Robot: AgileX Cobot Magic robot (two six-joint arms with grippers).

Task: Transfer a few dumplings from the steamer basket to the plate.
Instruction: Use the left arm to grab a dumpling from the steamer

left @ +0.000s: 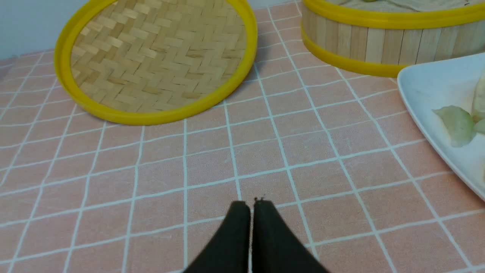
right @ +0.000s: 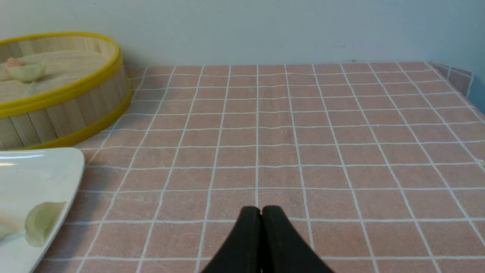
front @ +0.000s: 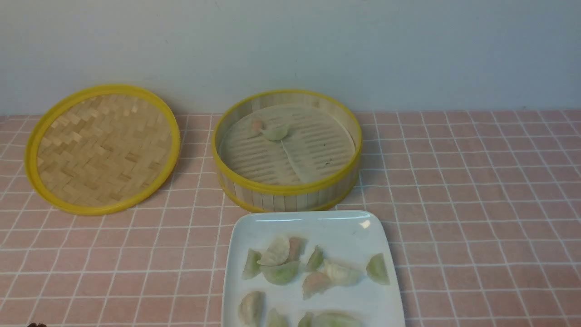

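Nearest the robot, the left pincer (left: 252,203) hangs low over the worktop (front: 476,204) with its two black fingers pressed together and nothing between them. The right pincer (right: 261,208) is likewise pressed together and empty, over bare pink cloth on the right side. Neither arm shows in the front view. The worktop is covered in a pink cloth with a white grid.

Between the two pincers lies the white square plate (front: 352,227), its near edge cut off by the bottom of the front view. About a dozen dumplings (front: 281,272) lie on it, pale green, pinkish and whitish. Several on the left overlap one another. A lone green one (front: 377,269) sits by the plate's right rim, apart from the rest. The far strip of the plate is bare.

Just behind the plate stands the steamer basket (front: 290,193), upright, with its near wall just beside the plate's far rim; whether they touch cannot be told. On its pale slotted liner (front: 313,154) two dumplings remain, a pinkish dumpling (front: 257,126) and a pale green dumpling (front: 277,132), touching each other toward the far left of the liner.

To the left of the basket, apart from it, the woven bamboo lid (front: 104,150) with a yellow rim leans against the wall, its hollow side up. Behind everything rises a plain pale wall (front: 317,45).
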